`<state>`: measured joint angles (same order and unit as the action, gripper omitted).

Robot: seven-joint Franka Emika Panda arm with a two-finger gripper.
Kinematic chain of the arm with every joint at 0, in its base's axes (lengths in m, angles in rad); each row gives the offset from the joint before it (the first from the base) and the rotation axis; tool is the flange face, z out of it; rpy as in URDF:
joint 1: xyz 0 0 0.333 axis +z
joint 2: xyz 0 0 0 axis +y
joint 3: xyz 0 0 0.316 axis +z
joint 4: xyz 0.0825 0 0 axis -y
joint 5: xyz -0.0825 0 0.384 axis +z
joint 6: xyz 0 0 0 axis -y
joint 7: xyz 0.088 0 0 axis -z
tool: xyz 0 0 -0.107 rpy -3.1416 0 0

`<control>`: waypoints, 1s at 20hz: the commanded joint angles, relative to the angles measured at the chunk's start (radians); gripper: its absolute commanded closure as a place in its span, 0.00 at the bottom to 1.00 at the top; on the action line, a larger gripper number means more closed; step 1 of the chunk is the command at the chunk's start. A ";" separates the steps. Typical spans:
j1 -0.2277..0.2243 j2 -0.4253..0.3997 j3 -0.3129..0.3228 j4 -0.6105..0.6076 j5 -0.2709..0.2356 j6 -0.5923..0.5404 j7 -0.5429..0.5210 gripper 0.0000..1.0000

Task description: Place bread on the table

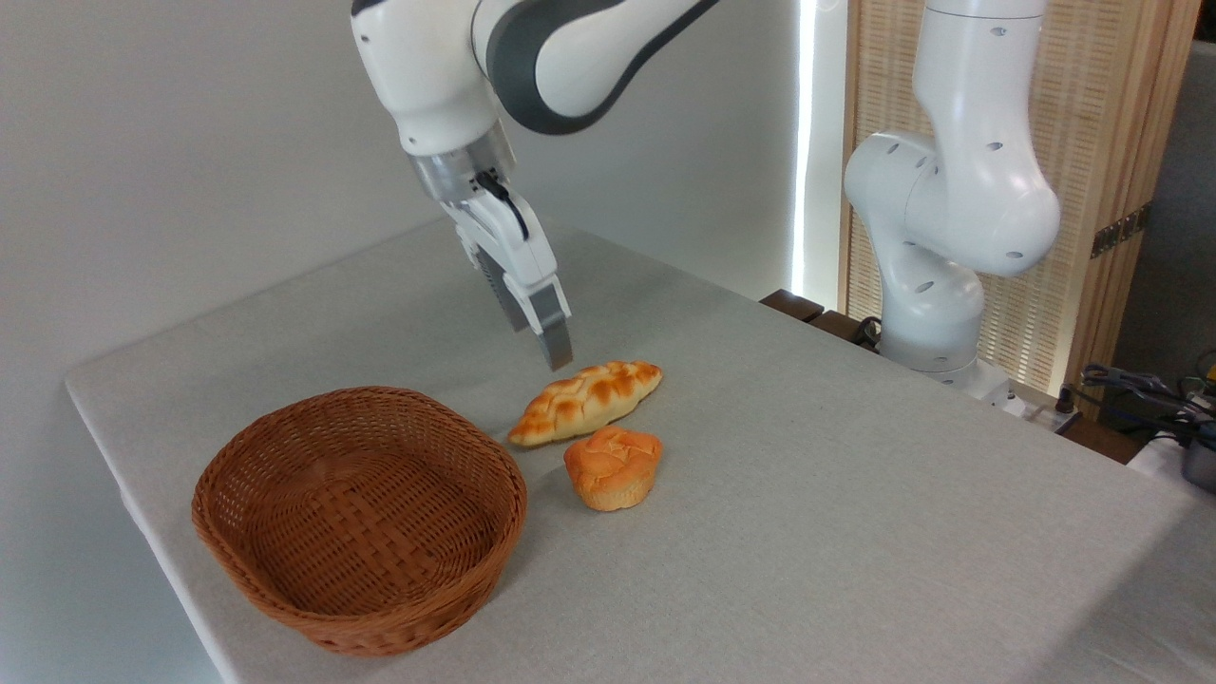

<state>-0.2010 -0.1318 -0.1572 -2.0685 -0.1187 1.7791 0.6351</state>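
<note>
Nearest the camera, toward the front left corner of the table [855, 532], sits a basket [359, 521], and it holds nothing. Just past its right rim stands a bun [613, 465], upright on the cloth. Right behind the bun lies the bread [585, 402], flat on the table near the middle, its length running from lower left to upper right; its lower left tip comes close to the basket rim but is clear of it, and its near side looks just beside the bun, whether touching or not I cannot tell.

Above the bread's far side hangs the gripper [557, 353], fingers pointing down and tilted slightly toward the right. It is apart from the loaf, tip just above and behind its upper edge. From this side view only one finger edge shows plainly, so I cannot tell whether the jaws are spread or closed; nothing is held between them.

Judged by how things lie, the task looks done or all but done: the bread rests on the table, outside the basket, free of the gripper. The step in hand seems to be the end of the placing. What remains calls for a straight lift up and away toward the far edge, where the arm's base [936, 313] stands, without brushing the loaf or nudging it against the bun.
</note>
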 commanded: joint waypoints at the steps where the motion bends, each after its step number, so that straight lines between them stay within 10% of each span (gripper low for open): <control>1: 0.055 -0.003 0.004 0.114 0.008 -0.003 -0.005 0.00; 12: 0.204 0.110 0.019 0.405 0.013 -0.036 0.005 0.00; 20: 0.203 0.106 0.093 0.427 0.019 -0.093 0.086 0.00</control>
<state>0.0061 -0.0268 -0.1046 -1.6681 -0.1078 1.7362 0.6532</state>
